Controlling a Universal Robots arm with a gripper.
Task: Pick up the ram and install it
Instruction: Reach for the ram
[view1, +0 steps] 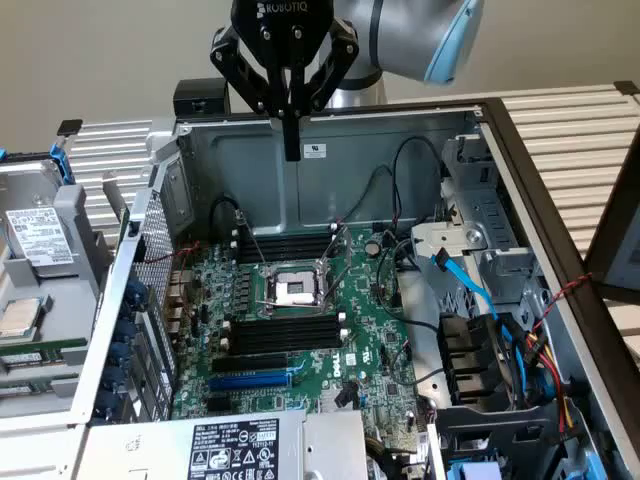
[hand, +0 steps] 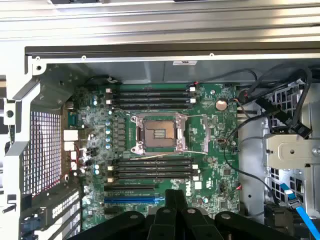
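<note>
My gripper (view1: 291, 140) hangs shut and empty high over the back wall of the open computer case (view1: 400, 130). Its dark fingertips (hand: 175, 200) press together with nothing between them. Below lies the green motherboard (view1: 370, 340) with the open CPU socket (view1: 292, 290) (hand: 159, 134). Empty black memory slots run on both sides of the socket (view1: 288, 333) (hand: 152, 167) (view1: 285, 247) (hand: 150, 97). A thin green strip (view1: 45, 352) lies outside the case at the exterior view's left; I cannot tell whether it is the ram.
A blue expansion slot (view1: 250, 380) sits in front of the nearer memory slots. Black and blue cables (view1: 470, 290) and a drive cage (view1: 480, 370) fill the case at the exterior view's right. A hard drive (view1: 40, 235) rests outside at that view's left.
</note>
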